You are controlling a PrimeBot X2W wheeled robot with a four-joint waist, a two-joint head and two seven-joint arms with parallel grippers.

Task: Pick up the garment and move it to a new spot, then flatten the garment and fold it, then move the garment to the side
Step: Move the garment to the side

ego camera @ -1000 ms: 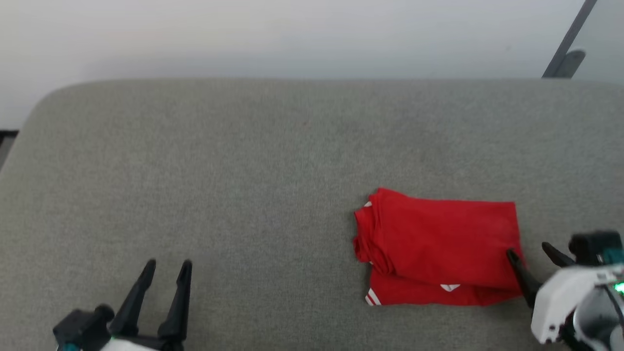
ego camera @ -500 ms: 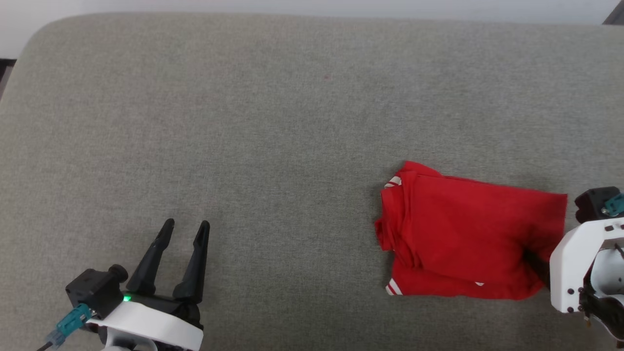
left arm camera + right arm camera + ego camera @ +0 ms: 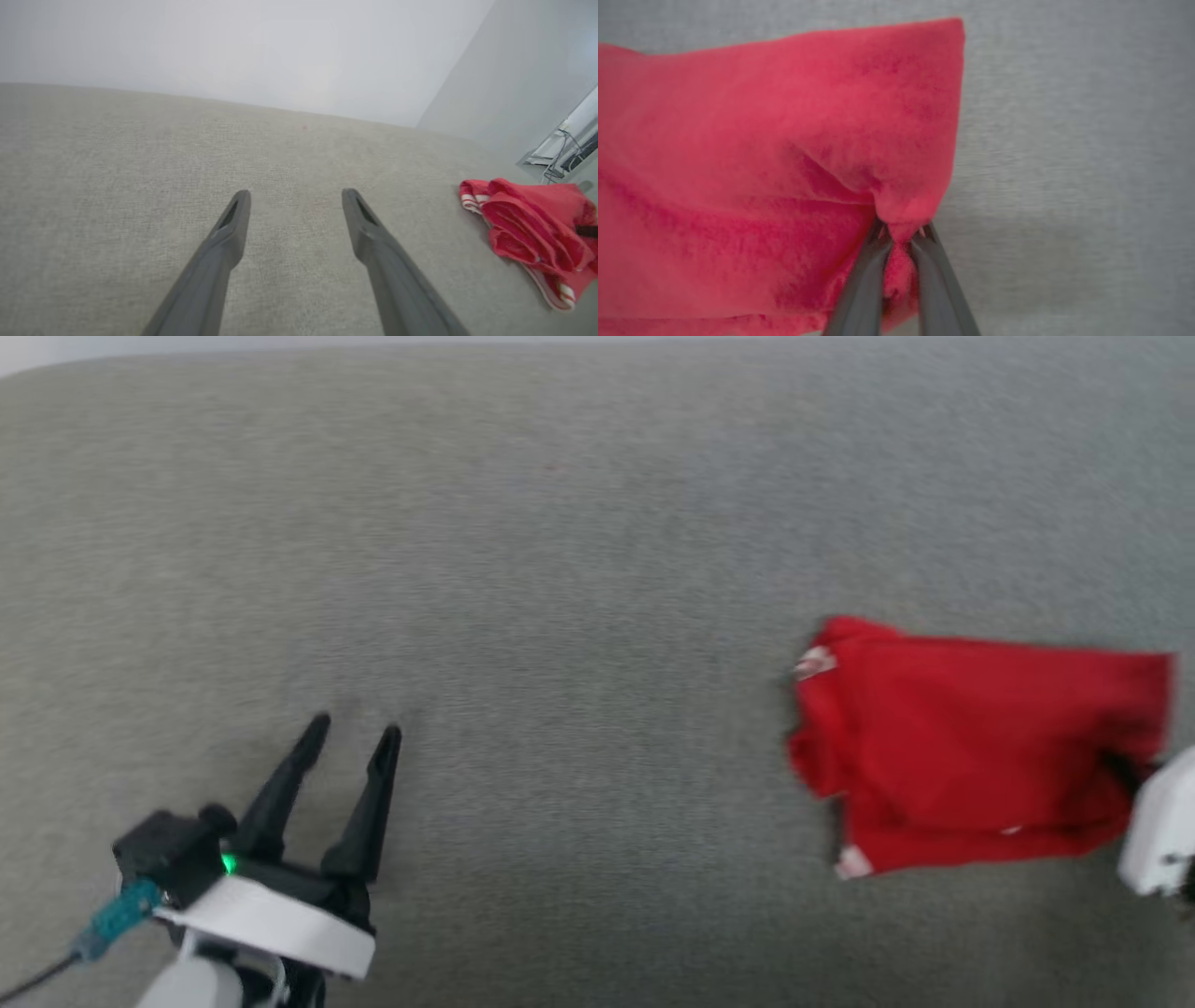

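Note:
The garment [image 3: 971,747] is a red jersey folded into a rectangle on the grey surface at the right of the head view, with white striped trim at its left corners. My right gripper [image 3: 901,231] is shut on the garment [image 3: 775,154], pinching a bunched bit of its right edge between both fingertips; in the head view its white wrist [image 3: 1158,826] sits at the right edge. My left gripper [image 3: 350,733] rests open and apart from the cloth at the lower left. In the left wrist view its gripper [image 3: 294,196] holds nothing, and the garment [image 3: 532,228] lies far right.
The grey fabric surface [image 3: 560,569] spreads wide to the left of and behind the garment. A pale wall [image 3: 233,42] rises behind it, and cables and equipment [image 3: 565,154] stand past its far right end.
My right gripper has gone from open beside the garment's right edge to shut on it. The head camera has tilted down and shifted. The left gripper stays open.

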